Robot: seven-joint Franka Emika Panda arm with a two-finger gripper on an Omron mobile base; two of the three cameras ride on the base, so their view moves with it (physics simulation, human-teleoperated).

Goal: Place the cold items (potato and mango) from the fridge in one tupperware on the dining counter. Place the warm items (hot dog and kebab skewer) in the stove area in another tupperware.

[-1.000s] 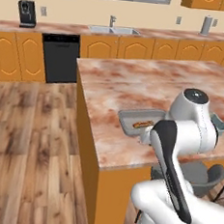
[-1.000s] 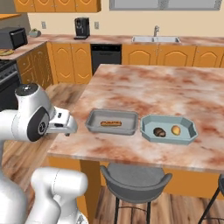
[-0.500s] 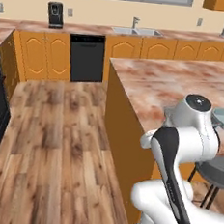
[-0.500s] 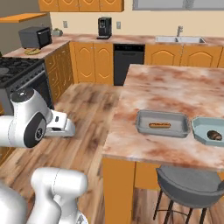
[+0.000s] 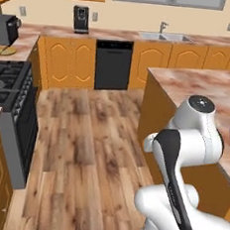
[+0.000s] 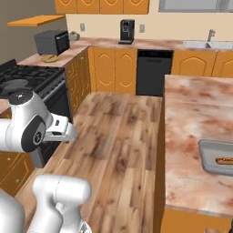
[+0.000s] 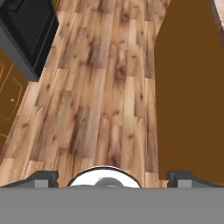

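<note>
Hot dog (image 6: pixel 225 160) orange-brown, lying in grey tupperware (image 6: pixel 210 159) on counter (image 6: pixel 195 118).

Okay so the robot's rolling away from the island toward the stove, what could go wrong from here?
The island counter sits close on the arm's right, so its corner could clip the arm during a turn. The tupperware with the hot dog lies near the counter's edge; a bump could shift it. The stove front is close on the other side, and the open gripper holds nothing.

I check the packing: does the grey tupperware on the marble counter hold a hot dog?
Yes, the grey tupperware holds one hot dog.
</note>
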